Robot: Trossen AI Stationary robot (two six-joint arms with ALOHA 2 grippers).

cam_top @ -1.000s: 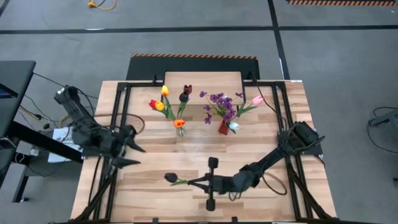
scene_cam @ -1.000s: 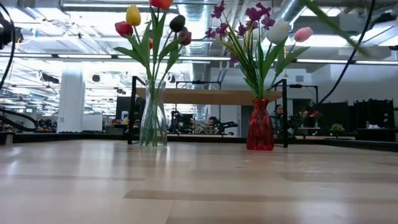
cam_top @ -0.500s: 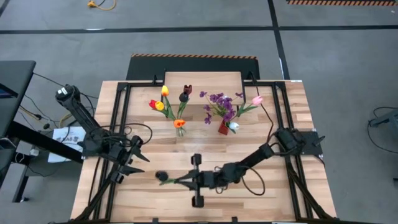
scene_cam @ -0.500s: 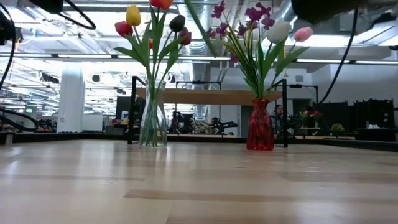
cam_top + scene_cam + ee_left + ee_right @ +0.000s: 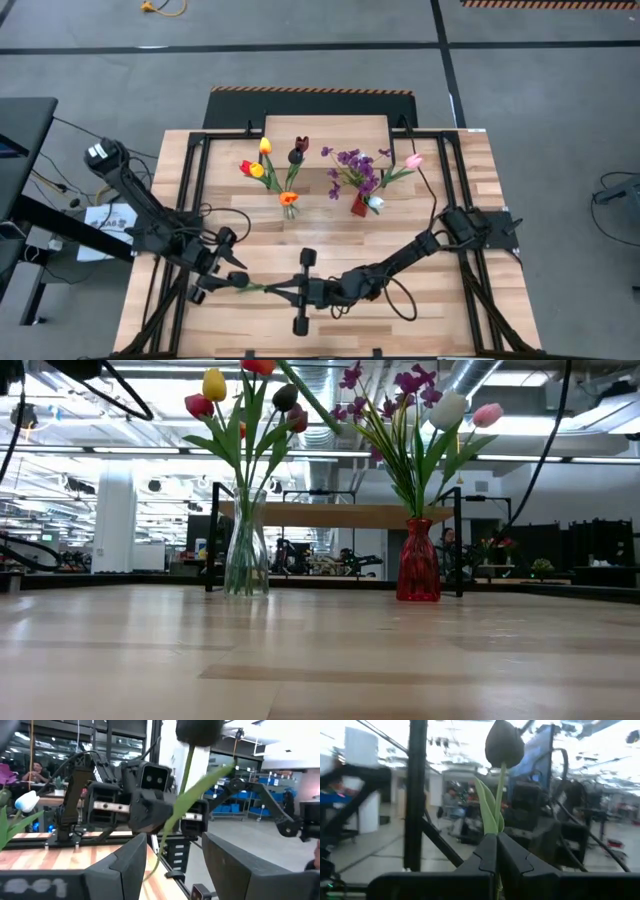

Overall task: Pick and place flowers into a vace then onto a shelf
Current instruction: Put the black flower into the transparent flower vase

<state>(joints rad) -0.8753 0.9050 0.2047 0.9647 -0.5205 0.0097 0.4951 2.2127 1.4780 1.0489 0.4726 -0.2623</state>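
Fingers (image 5: 283,291) of my right arm are clamped on a dark tulip (image 5: 240,281) stem near the tabletop's front edge, offering it to my left fingers (image 5: 215,277), spread around the head. Left wrist: stem between them, untouched. Right wrist: tulip upright, pinched.

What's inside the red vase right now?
The red vase holds a purple blossom sprig, a white tulip and a pink tulip, with green leaves fanning from its mouth. The opaque wall hides the stem ends and whether there is any water.
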